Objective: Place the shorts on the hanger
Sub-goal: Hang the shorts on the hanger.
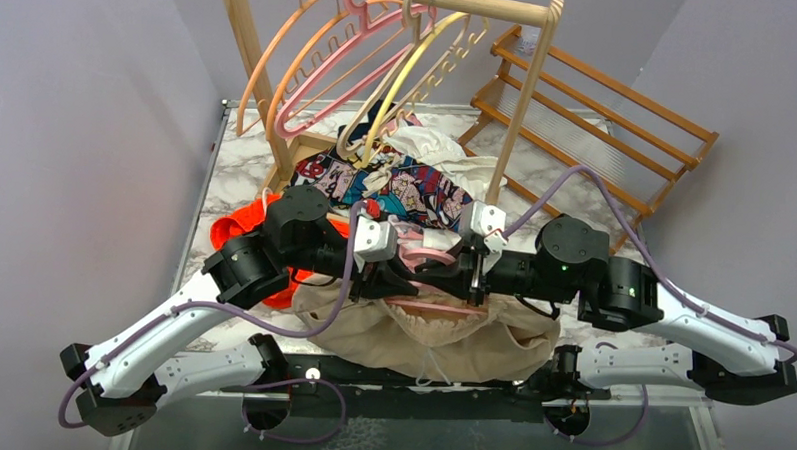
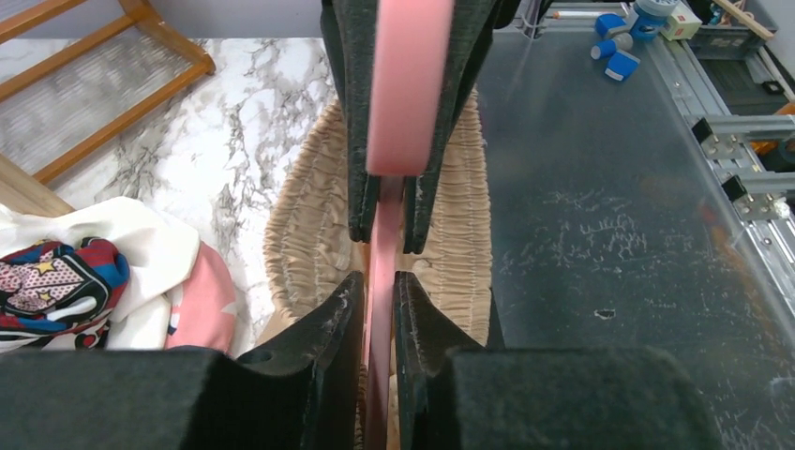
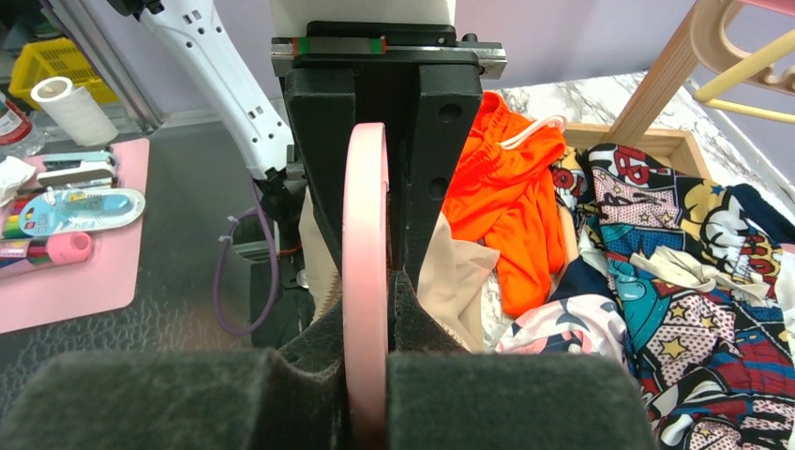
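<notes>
Stage: I judge this to be mid-task; the hanger is picked up, the shorts are not on it yet.
Hanger: the hanger (image 1: 434,308) is lifted off the table (image 1: 236,179), held between my two arms just above the waistband.
Left gripper: the left gripper (image 2: 380,281) has its jaws pressed on either side of the pink bar, so I read it as clamped on the hanger.
Right gripper: the right gripper (image 3: 367,300) is clamped on the same hanger, facing the left one along the bar.
Shorts: the shorts (image 1: 440,342) lie in a heap at the near edge of the table under both wrists, with the gathered waistband up and open towards the hanger.
Done: hanger taken and brought over the waistband.
Left: getting the hanger arms inside the waistband so the shorts hang from it. From above I cannot tell whether the lower edge already sits in the opening.
Writing: I can read none. The comic cloth (image 1: 406,190) shows cartoon panels and stars but no words I can make out.
Labels: the things on the pink mat (image 3: 66,272) carry print too blurred to read.
Brands: none visible on arms or hanger.
</notes>
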`<state>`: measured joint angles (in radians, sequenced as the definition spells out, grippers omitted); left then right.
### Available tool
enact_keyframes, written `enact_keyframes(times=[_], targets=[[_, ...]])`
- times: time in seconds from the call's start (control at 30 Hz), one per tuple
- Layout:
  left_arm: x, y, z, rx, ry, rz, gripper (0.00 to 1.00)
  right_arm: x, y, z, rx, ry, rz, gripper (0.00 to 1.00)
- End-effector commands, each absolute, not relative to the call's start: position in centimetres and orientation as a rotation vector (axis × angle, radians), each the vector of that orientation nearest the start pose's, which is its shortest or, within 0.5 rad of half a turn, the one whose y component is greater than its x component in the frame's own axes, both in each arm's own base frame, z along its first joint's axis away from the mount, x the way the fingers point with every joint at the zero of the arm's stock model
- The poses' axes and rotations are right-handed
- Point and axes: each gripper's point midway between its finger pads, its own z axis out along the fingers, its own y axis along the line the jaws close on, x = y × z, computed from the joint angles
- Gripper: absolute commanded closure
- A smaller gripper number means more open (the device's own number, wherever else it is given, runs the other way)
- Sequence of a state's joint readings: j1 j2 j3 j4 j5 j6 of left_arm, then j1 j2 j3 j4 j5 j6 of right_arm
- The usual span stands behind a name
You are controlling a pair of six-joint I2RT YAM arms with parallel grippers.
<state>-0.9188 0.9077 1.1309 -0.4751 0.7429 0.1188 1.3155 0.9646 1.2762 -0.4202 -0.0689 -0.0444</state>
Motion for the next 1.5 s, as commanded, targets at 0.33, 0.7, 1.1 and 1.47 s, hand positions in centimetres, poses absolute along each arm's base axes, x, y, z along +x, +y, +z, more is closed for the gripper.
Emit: enact_keyframes(times=[0.33,0.7,1.1,1.47], targets=[[8.6,-27.7,34.6,1.345,1.301,-1.100,1.00,6.7,32.8,43.7,-1.119,1.232,1.068,0.94],[12.0,-22.7,36.0,1.091,1.330,-0.785,1.00,9.0,29.9,44.0,-0.977,1.309,0.959,0.33],[12.3,-18.7,40.6,0.946,1.296,-0.668,1.00,11.8,26.7,43.0,-0.785,1.441,0.831,0.38],[11.9,-19.9,44.0,0.986,1.233,-0.706,1.00,13.6,29.2,43.8,-0.690,1.486,0.804,0.38]])
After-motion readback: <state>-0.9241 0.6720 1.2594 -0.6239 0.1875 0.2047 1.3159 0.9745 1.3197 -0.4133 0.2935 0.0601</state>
